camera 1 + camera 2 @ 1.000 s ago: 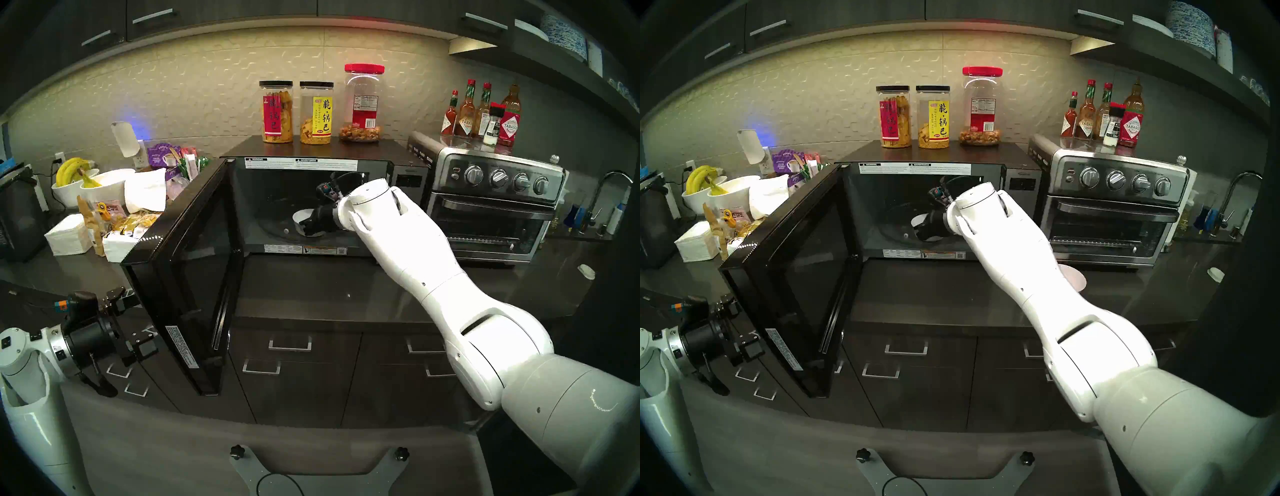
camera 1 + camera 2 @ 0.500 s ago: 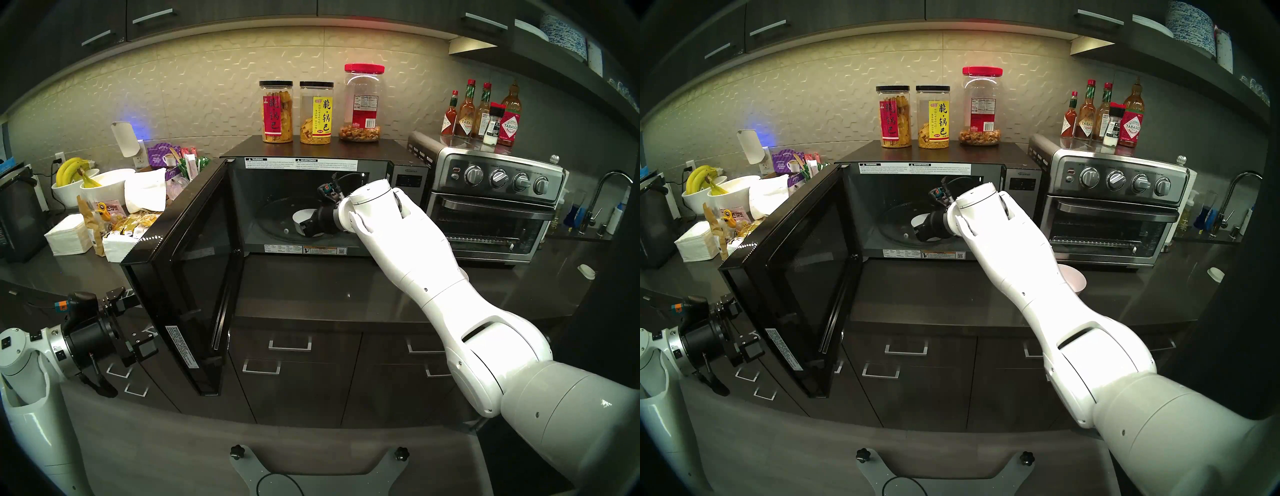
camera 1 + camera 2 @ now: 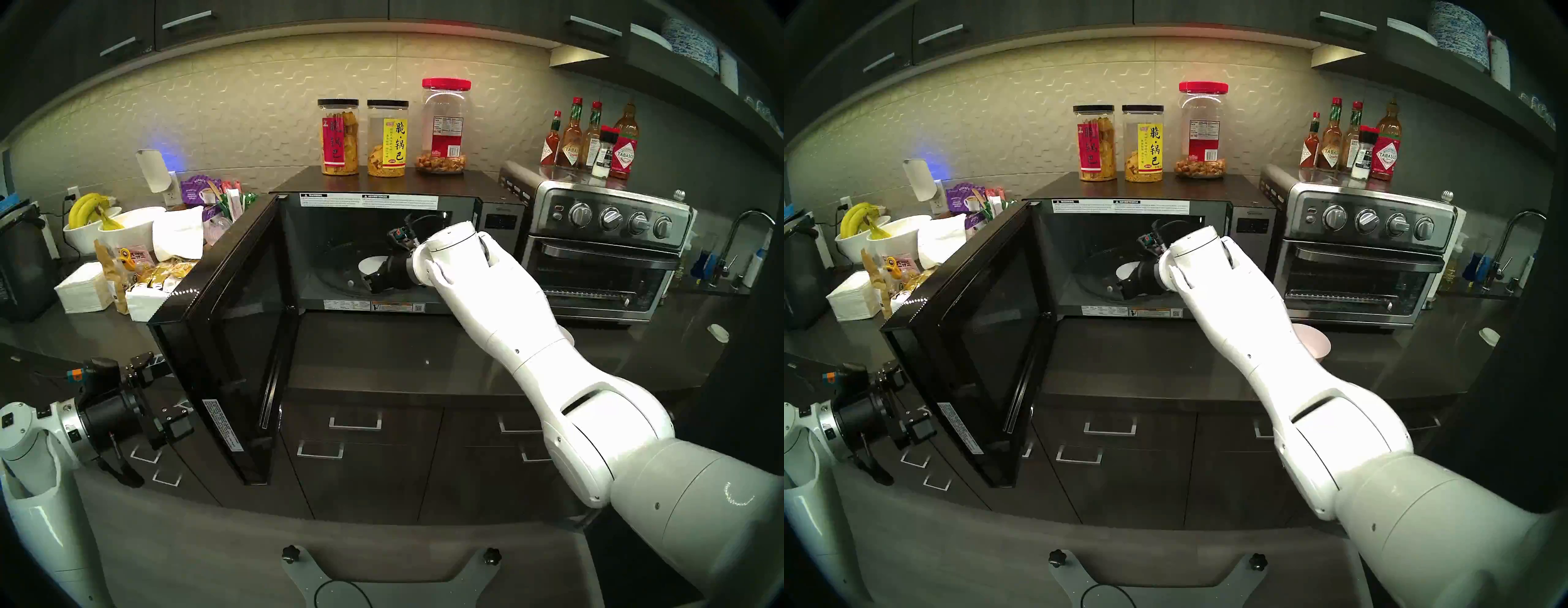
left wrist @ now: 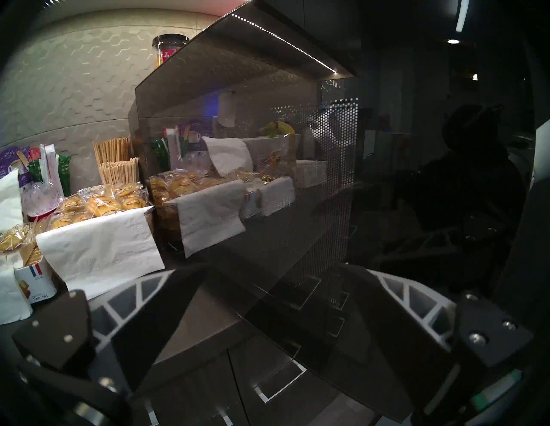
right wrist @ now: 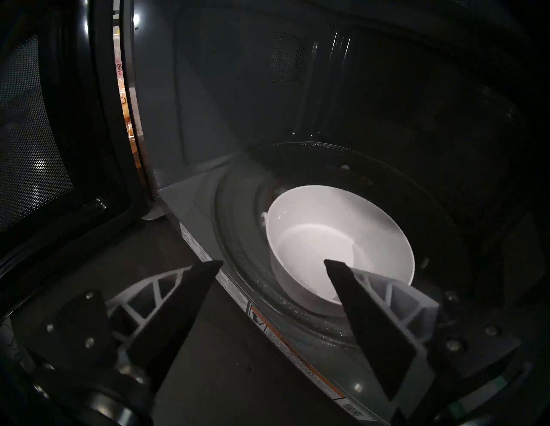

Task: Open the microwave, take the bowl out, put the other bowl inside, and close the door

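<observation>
Dim, fisheye-warped views; microwave [image 5: 387,89] interior murky, perhaps slightly blurred

Kitchen, likely a shared pantry or break room. Dark surface [image 3: 403,352] over drawers with steel pulls, dark wall cabinets, pale hex-tile backsplash [image 3: 254,110]. Microwave [image 3: 500,212] beside toaster oven [image 3: 606,254]; snack jars [image 3: 388,138], hot-sauce bottles [image 3: 572,133], bananas [image 3: 87,208], napkins, sink tap [image 3: 738,237] far right.
</observation>
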`<state>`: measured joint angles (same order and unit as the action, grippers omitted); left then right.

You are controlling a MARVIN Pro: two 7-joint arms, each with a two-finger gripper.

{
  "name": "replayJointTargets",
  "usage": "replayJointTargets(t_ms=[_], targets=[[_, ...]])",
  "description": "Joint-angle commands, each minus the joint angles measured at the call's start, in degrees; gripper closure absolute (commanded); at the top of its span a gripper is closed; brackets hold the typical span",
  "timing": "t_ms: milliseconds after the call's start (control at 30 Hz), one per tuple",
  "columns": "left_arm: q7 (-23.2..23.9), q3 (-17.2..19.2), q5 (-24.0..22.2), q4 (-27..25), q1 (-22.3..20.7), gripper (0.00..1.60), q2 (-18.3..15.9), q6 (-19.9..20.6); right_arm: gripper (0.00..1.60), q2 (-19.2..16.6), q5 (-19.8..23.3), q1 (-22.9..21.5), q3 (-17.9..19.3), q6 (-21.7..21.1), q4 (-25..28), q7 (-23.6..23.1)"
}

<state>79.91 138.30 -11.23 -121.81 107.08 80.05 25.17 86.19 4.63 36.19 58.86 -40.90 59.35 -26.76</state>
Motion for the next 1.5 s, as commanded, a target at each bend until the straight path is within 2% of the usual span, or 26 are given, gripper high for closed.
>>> replayJointTargets(t_ms=[0, 400, 700, 1067, 1300, 1400, 1467], targets=[[0.6, -0.1, -0.4, -0.9, 0.1, 0.0, -0.1, -0.1, 0.17, 1.7, -0.7, -2.9, -0.4, 1.4, -0.7, 0.7], [0.6, -0.1, -0.4, -0.9, 0.1, 0.0, -0.1, -0.1, 0.21, 2.7, -1.5, -3.6, -0.5, 2.1, -2.6, 0.7], [0.6, 0.0, -0.4, -0.9, 0.1, 0.0, -0.1, -0.1, 0.32, 3.7, -1.8, -4.1, -0.6, 1.9, -4.2, 0.7], [0.6, 0.0, -0.4, -0.9, 0.1, 0.0, -0.1, -0.1, 0.29, 4.8, -2.0, -4.9, -0.6, 2.2, -6.8, 1.1], [0.6, 0.0, -0.4, -0.9, 0.1, 0.0, -0.1, -0.1, 0.34, 5.4, -2.3, -5.4, -0.6, 3.0, -8.6, 1.6], [0.6, 0.0, -0.4, -0.9, 0.1, 0.0, -0.1, -0.1, 0.43, 5.6, -2.4, -5.5, -0.6, 3.3, -9.2, 1.7], [0.6, 0.0, -0.4, -0.9, 0.1, 0.0, -0.1, -0.1, 0.61, 5.7, -2.4, -5.6, -0.6, 3.4, -9.4, 1.8]])
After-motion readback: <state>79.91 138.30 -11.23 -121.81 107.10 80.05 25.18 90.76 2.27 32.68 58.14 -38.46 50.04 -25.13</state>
